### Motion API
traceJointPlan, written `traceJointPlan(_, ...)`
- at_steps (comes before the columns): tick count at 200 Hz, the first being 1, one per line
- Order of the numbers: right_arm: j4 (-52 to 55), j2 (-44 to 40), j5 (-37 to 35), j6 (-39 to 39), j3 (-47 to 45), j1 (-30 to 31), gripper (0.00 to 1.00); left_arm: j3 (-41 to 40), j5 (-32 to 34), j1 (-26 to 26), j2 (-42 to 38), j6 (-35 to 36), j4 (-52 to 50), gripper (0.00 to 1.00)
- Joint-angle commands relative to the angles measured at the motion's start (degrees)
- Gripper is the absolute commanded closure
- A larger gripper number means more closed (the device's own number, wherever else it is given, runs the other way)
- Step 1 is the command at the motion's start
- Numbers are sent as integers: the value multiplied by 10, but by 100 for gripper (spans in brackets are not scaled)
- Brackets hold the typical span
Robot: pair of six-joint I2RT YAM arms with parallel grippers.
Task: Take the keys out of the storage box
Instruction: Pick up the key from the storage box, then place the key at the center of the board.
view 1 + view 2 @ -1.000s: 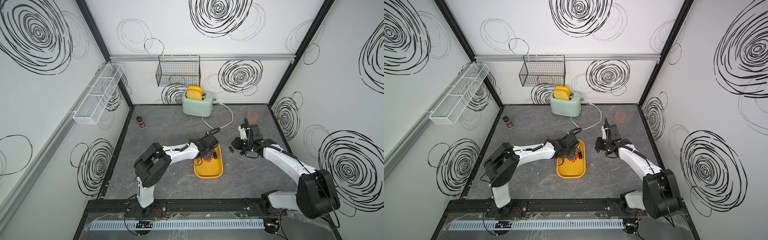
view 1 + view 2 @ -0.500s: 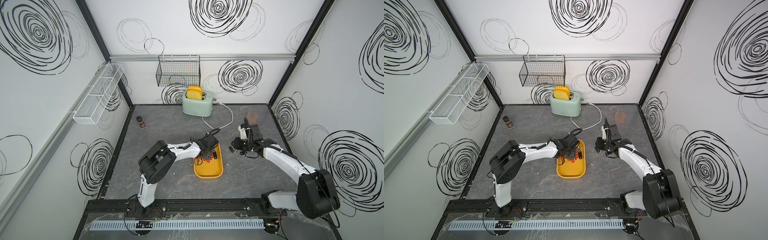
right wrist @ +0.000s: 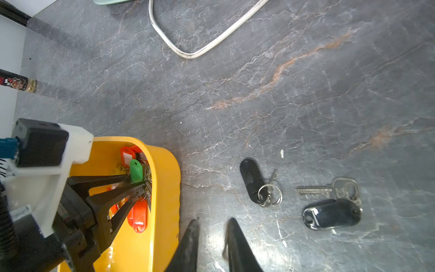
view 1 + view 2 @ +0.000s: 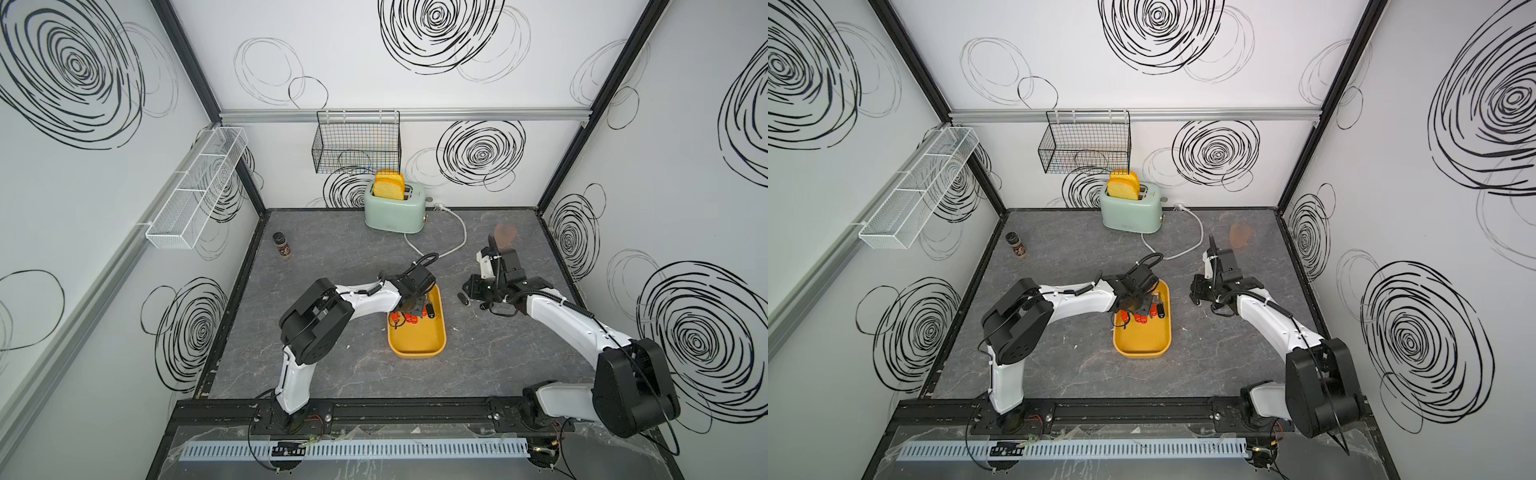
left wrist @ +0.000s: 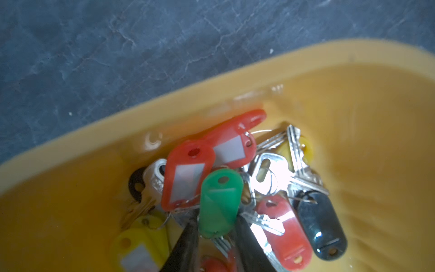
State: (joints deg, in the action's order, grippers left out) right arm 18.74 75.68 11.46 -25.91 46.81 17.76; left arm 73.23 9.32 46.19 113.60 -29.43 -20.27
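Grey marbled tabletop floors a booth of white walls scrawled with black swirls. Far left of the storage box, a white mesh shelf hangs on the wall. A small spice jar stands left of the box and further back. The left gripper reaches into the box from its left side, jaws narrow and pressed against either side of a green tag. The keys lie heaped in the box's far end, the end toward the toaster, with red, yellow and black tags among them. Right of the box, a black-tagged key and a second black-tagged key lie on the bare table, near each other but apart. The right gripper hangs over the table just right of the box, near those two keys. Its jaws are a narrow gap apart with nothing between them.
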Motion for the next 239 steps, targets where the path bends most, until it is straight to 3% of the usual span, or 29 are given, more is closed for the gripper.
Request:
traceJointPlan(1, -9, -5, 2, 3, 0, -3, 75, 17, -8, -7, 17, -5, 9, 73)
traceJointPlan(32, -8, -5, 2, 3, -3, -2, 75, 20, -12, -9, 19, -5, 9, 85)
traceJointPlan(97, -10, -5, 3, 2, -4, -2, 75, 8, -13, -7, -15, -8, 2, 95)
traceJointPlan(101, -10, -5, 3, 2, -4, -2, 75, 7, -13, -7, -19, -8, 1, 100)
traceJointPlan(239, -11, -15, 6, -3, -7, -1, 75, -19, -10, -2, -129, 2, -28, 100)
